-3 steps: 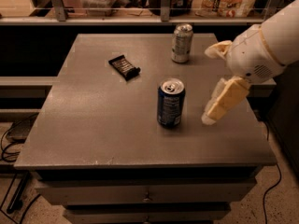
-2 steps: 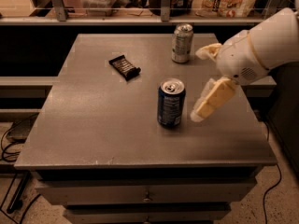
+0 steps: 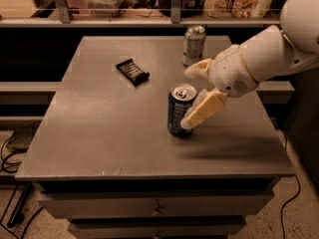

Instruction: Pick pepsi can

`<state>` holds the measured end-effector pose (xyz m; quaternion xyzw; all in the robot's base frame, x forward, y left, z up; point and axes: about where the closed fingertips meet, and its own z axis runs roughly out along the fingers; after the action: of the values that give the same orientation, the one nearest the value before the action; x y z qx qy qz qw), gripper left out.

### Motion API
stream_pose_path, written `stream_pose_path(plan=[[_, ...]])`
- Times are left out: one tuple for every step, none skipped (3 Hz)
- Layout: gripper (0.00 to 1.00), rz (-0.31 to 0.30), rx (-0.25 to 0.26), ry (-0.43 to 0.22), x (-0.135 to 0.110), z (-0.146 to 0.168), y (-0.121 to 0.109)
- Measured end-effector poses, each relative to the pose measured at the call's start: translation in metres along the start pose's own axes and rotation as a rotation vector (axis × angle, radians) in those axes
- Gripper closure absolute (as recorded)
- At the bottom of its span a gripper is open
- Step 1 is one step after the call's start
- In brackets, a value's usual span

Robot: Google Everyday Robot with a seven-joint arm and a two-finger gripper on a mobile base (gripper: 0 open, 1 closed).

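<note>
The pepsi can point(image 3: 175, 111), dark blue with a silver top, stands upright near the middle of the grey table point(image 3: 99, 133). My gripper point(image 3: 186, 98) comes in from the right on a white arm and is open. Its near finger point(image 3: 204, 111) overlaps the can's right front side. Its far finger point(image 3: 198, 68) points left just behind and above the can's top. I cannot tell whether either finger touches the can.
A silver-white can point(image 3: 194, 45) stands at the table's back edge, just behind the gripper. A dark snack bar point(image 3: 132, 70) lies at the back left. Shelves with containers run behind the table. Drawers are below the tabletop, and cables lie on the floor at left.
The gripper has moved left from beside the pepsi can until its open fingers reach the can. The can, snack bar and other can have not moved.
</note>
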<state>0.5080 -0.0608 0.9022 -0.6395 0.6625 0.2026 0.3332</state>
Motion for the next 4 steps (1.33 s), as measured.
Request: stream_pose_path(plan=[[0.42, 0.005, -0.029, -0.011, -0.002, 0.011, 0.006], [0.64, 0.015, -0.017, -0.030, -0.008, 0.006, 0.003], [0.88, 0.016, 0.026, -0.071, -0.027, -0.018, -0.012], [1.00, -0.025, 0.100, -0.093, -0.064, -0.061, -0.037]])
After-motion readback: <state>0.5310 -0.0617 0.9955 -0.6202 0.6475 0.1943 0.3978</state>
